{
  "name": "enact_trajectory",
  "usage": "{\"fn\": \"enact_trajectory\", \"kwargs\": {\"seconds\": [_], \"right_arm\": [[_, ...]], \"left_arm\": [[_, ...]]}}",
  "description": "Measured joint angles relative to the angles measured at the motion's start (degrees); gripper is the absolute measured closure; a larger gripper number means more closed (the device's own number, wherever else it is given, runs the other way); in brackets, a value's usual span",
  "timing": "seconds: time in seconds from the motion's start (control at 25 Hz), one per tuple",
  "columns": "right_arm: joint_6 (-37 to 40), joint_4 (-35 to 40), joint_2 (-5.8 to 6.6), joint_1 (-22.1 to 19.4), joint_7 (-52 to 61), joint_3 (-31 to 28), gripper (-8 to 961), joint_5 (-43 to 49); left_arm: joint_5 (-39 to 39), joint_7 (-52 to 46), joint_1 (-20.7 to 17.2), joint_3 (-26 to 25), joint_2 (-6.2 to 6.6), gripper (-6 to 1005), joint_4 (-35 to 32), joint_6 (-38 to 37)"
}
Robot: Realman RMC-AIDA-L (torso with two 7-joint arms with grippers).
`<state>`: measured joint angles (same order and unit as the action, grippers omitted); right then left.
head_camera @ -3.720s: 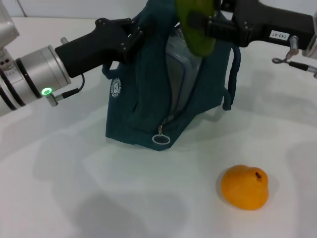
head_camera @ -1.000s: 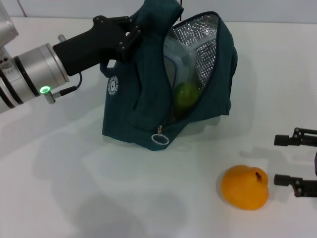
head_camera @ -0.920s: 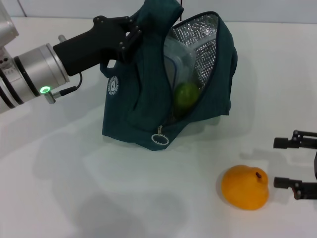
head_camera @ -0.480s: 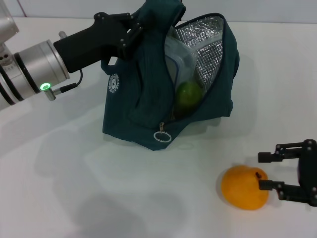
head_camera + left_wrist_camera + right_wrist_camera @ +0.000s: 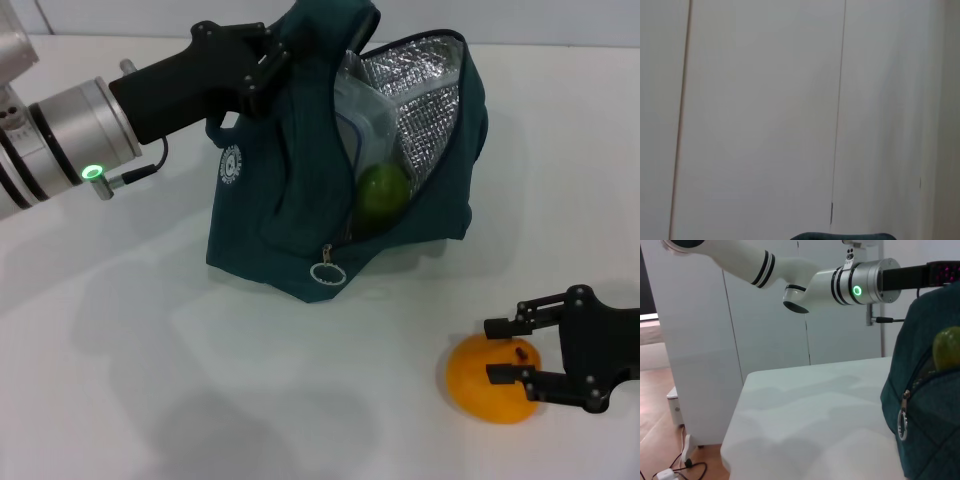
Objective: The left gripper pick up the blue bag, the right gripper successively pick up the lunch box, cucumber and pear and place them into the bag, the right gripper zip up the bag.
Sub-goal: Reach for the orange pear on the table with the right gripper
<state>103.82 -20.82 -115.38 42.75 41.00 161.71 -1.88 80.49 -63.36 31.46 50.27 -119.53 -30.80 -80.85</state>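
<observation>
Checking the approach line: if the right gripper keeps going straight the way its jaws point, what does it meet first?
Most likely the pear. The right gripper has its open jaws pointing toward the robot's left, over the pear's top by the stem spot; exact height over it is unclear.

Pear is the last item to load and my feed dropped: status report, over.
Right gripper open, fingers over the pear on the table. Left gripper shut on the blue bag, mouth open. Nothing between pear and bag.

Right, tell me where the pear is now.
In the head view the pear lies on the white table, front right of the blue bag, under the right gripper's open jaws.
</observation>
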Motion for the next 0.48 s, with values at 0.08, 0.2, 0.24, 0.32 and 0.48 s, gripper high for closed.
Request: {"fn": "enact_trajectory", "kwargs": {"seconds": [0.08,0.2,0.24,0.32,0.48], "right_arm": [[-0.1,0.2,-0.01,0.2,0.0,0.0,567,0.3],[-0.5,0.6,-0.01,0.5,0.0,0.0,574,1.1],[-0.7,0.8,-0.01,0.6,0.0,0.0,576,1.2],[-0.9,0.8,-0.02,0.6,0.0,0.0,581,1.2],[-1.0,0.8,-0.01,0.5,-0.4,-0.2,591,0.2]], "left_arm": [[-0.1,0.0,0.0,0.0,0.0,959,0.0,0.0],[-0.2,0.0,0.0,0.0,0.03,959,-0.3,-0.1],[-0.2,0.0,0.0,0.0,0.03,959,-0.5,-0.1],[-0.2,0.0,0.0,0.0,-0.01,959,-0.7,-0.1],[-0.2,-0.1,0.0,0.0,-0.01,959,-0.7,-0.1]]}}
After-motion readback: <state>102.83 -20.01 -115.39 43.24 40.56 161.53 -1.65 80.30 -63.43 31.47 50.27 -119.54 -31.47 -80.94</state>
